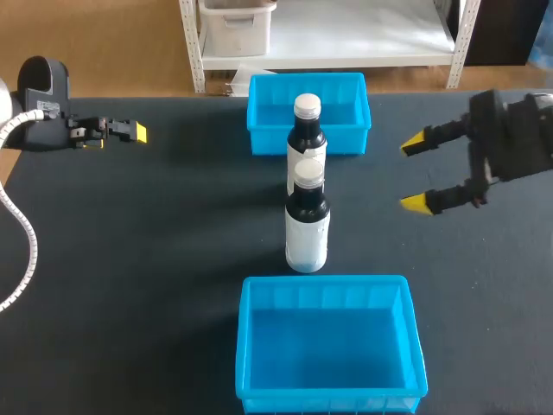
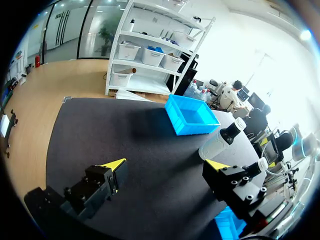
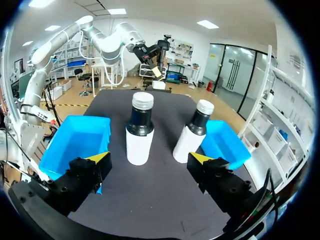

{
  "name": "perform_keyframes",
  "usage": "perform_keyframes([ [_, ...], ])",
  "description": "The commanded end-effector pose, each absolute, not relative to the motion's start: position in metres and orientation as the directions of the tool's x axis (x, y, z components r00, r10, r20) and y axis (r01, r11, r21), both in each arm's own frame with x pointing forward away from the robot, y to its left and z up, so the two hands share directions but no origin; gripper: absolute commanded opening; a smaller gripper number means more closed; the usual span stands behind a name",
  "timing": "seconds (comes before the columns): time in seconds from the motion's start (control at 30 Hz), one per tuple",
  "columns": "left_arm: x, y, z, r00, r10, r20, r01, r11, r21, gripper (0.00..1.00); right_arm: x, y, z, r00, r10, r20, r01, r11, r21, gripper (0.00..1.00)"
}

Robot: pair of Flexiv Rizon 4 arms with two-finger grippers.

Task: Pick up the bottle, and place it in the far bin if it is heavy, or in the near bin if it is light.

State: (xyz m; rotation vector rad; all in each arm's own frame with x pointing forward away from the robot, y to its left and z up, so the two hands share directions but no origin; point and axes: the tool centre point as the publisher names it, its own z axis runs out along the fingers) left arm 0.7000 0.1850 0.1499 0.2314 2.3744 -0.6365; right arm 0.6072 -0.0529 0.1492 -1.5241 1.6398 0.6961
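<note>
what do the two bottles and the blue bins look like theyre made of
Near dark bottle with white label and pale cap: likely plastic, possibly glass; glossy dark neck, ribbed screw cap. Far dark bottle with white label: same look. Bright blue far bin and bright blue near bin: moulded plastic, judging by uniform colour, slight sheen and ribbed walls.

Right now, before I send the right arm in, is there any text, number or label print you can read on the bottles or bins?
No text reads legibly in any view.
near bottle: white label, no print that I can make out.
far bottle: white label, too small and blurred to read.
far bin: plain blue, no marks showing.
near bin: plain blue, no marks showing.
</note>
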Motion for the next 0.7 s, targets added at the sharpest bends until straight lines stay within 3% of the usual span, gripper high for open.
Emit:
perform_keyframes([
  [0.03, 0.7, 0.185, 0.15, -0.767, 0.0, -0.642, 0.321, 0.866, -0.383, 1.0, 0.62, -0.035, 0.14, 0.03, -0.53, -0.847, -0.993, 0.08, -0.086, 1.0],
  [0.7, 0.7, 0.185, 0.15, -0.767, 0.0, -0.642, 0.321, 0.866, -0.383, 1.0, 0.612, 0.026, 0.132, -0.02, -0.522, -0.853, -0.999, 0.052, -0.008, 1.0],
])
